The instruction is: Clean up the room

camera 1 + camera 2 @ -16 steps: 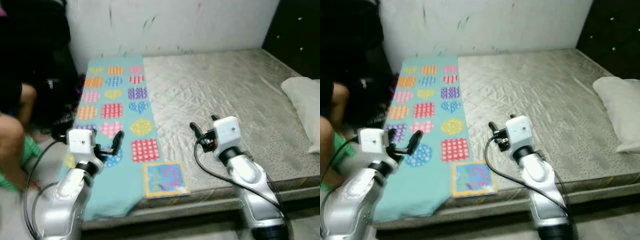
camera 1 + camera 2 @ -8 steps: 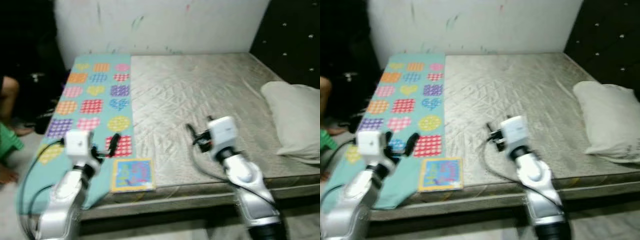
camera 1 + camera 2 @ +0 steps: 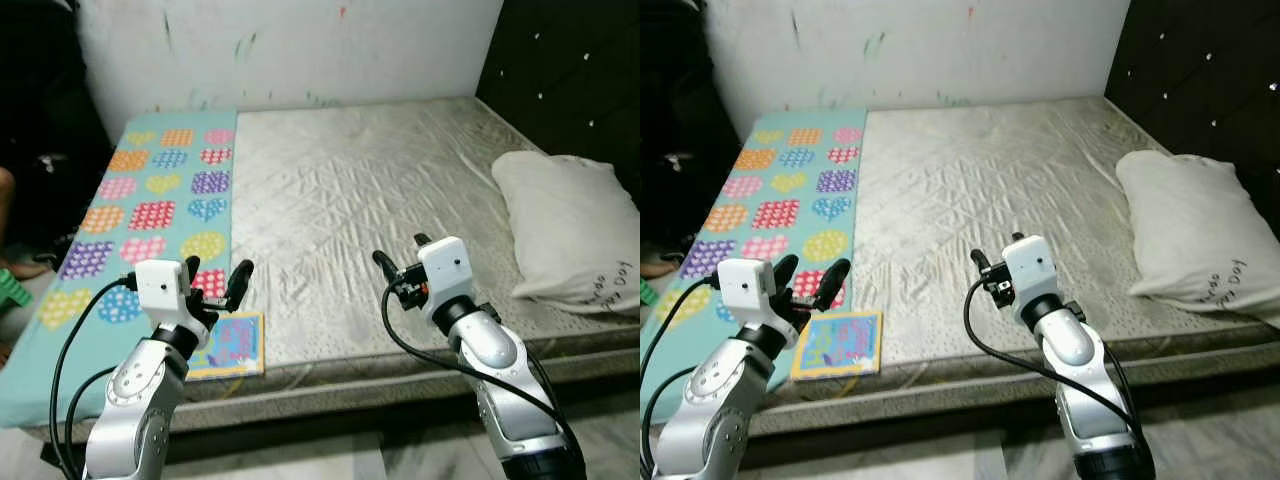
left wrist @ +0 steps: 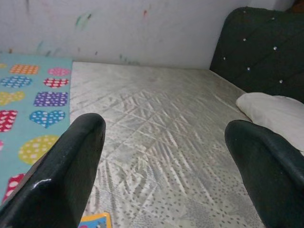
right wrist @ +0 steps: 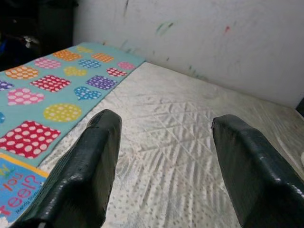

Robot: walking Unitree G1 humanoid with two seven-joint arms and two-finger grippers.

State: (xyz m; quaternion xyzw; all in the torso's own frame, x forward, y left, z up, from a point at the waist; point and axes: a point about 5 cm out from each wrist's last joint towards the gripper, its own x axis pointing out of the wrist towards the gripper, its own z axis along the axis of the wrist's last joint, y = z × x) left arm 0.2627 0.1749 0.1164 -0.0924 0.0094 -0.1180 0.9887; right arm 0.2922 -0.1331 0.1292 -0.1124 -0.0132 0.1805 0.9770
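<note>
The book [image 3: 231, 344] lies flat at the near edge of the bed [image 3: 380, 190], its left part hidden behind the left arm, its cover print big enough to read. It rests on the turquoise patterned blanket [image 3: 150, 200], whose near left corner hangs off the mattress. The left tool [image 3: 215, 283] hovers well clear of the book, fingers spread and empty. The right tool [image 3: 398, 262] hangs over the bare middle of the mattress, also spread and empty. A white pillow [image 3: 565, 235] sits at the right, cut off by the frame edge.
</note>
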